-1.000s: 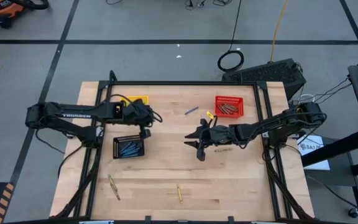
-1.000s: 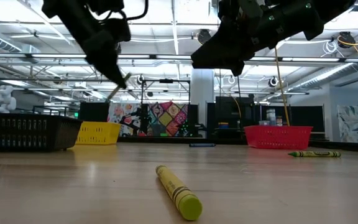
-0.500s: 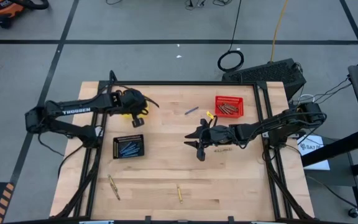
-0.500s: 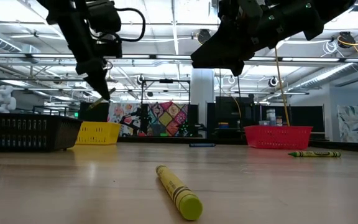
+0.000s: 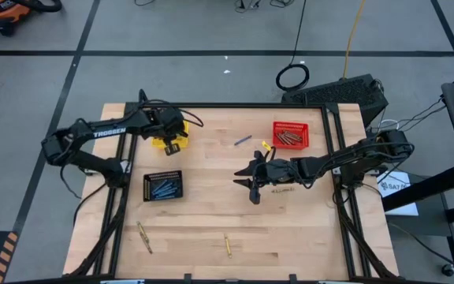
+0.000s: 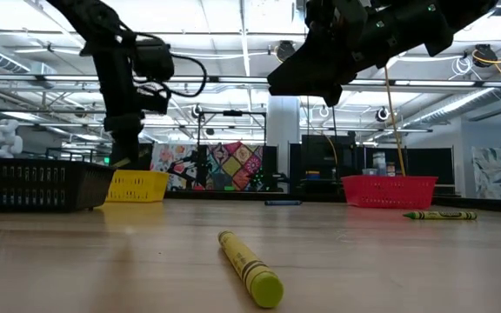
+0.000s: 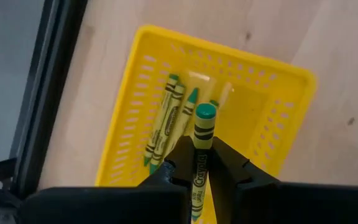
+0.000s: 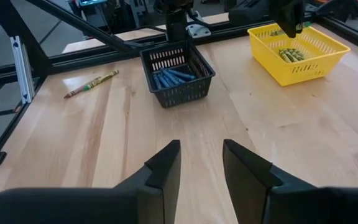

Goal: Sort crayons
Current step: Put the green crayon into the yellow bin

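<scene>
Above the yellow plastic mesh basket [image 5: 169, 134] in the high view, the left gripper [image 5: 172, 136] hovers. In its wrist view, the fingers [image 7: 227, 163] pinch a yellow paper-wrapped crayon [image 7: 201, 149] over that basket. The right gripper [image 8: 199, 163], spread apart, hangs mid-table.

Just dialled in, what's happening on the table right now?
The left gripper hangs over the yellow mesh basket at the table's far left, shut on a yellow-green crayon, with a few like crayons already inside. The right gripper waits open above mid-table. The black mesh basket holds blue crayons, the red mesh basket brownish ones. Several loose crayons lie unsorted.
</scene>
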